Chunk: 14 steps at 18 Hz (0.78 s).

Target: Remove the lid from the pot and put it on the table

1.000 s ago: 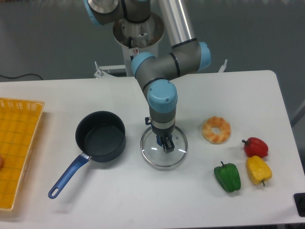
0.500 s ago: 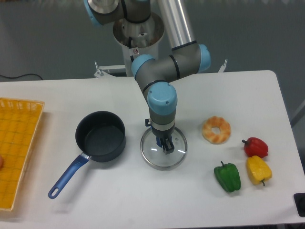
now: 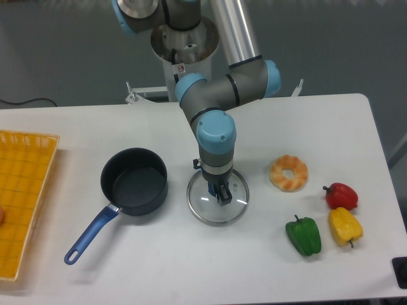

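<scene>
Your lid (image 3: 217, 201) lies flat on the counter (image 3: 191, 267), just beside the open pot (image 3: 135, 180), at its 3 o'clock. The gripper (image 3: 220, 194) stands straight above the knob, fingers pinching it. Release, then lift straight up.

The gripper (image 3: 220, 196) covers the knob of the lid (image 3: 217, 198), so its jaws cannot be judged. The yellow tray (image 3: 22, 203) at the table's (image 3: 191, 267) left edge is cut off. The table's near edge runs out of view.
</scene>
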Motion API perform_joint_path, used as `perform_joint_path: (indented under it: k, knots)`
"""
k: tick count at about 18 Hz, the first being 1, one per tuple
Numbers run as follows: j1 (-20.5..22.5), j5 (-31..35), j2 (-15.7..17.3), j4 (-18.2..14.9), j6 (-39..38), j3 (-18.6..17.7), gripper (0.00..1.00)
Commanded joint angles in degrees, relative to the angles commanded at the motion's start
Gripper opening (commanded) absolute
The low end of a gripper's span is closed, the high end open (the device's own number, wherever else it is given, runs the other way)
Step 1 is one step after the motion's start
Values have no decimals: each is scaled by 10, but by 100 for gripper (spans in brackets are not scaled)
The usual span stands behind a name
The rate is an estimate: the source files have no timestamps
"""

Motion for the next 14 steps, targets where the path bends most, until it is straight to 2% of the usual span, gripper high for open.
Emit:
perform_joint_path:
  k: [14]
  knots:
    - [-2, 0, -4, -1, -8, 0, 63]
